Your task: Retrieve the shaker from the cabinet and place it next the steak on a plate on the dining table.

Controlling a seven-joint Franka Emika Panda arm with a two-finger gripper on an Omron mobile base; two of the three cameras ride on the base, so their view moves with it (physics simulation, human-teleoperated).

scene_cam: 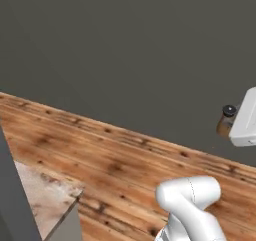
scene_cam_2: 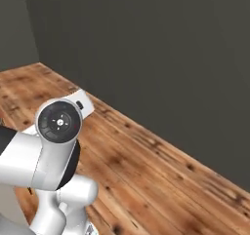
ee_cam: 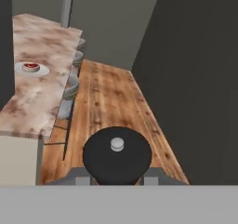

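dark grey walls close in over a wooden plank floor (scene_cam: pixel 120 155), its boards running warm brown with darker knots. at the lower left of the left base view a corner of the dining table (scene_cam: pixel 42 197) juts in, its top mottled pink-brown. near the right edge of that same view the shaker (scene_cam: pixel 226 120) hangs above the floor, a small brown bottle with a dark rounded cap, pressed right against the white hand of the arm so that only its left side shows. the hand view looks down along the gripper (ee_cam: pixel 117 179): the shaker's dark round cap with a pale stud at its centre sits right between the two finger tips (ee_cam: pixel 81 180), which show just at either side beneath it, so the jaws are clamped on the shaker. farther off in the hand view the dining table stretches away along the left, and on its marble top lies the plate (ee_cam: pixel 42 71), white and round, with the steak (ee_cam: pixel 30 67) resting on it as a small red slab. grey stools (ee_cam: pixel 70 89) line the table's edge toward the floor, well apart from the held shaker.
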